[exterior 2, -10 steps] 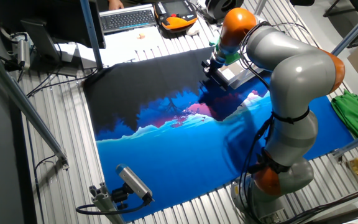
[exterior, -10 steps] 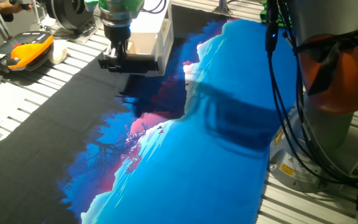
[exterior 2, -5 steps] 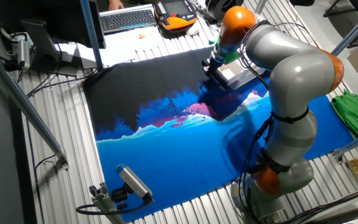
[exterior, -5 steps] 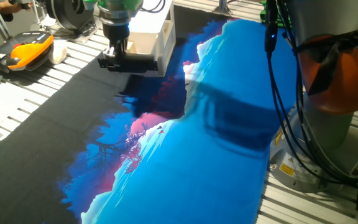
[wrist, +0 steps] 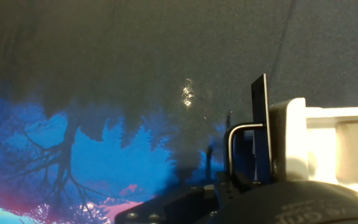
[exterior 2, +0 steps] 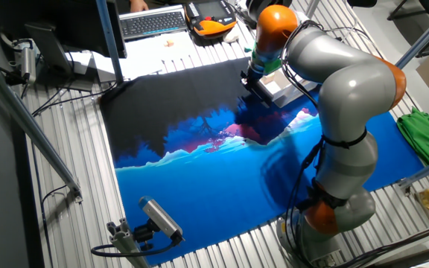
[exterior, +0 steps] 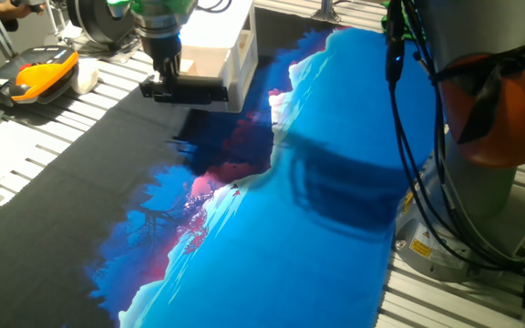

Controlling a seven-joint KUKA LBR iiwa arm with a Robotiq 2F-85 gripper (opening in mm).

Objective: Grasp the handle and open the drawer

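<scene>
black handle (exterior: 188, 92) sits clamped in the gripper (exterior: 166, 80), at the front of the drawer (exterior: 210, 66). the drawer is part-way out of the white cabinet (exterior: 219, 25), at the far edge of the printed cloth (exterior: 272, 219). done: grasp, partial opening. remaining, as judged: further outward pull, then release.

In front of you the gripper (exterior: 165, 80) comes down from the top edge and meets the black handle (exterior: 184, 92), a bar lying across the front of the drawer (exterior: 200, 66). Its fingers clamp that bar. The drawer juts out of the small white cabinet (exterior: 235, 41), showing a tan inside. All this stands on a black and blue printed cloth (exterior: 272, 210). An orange-and-black case (exterior: 27, 74) lies at the left.
</scene>
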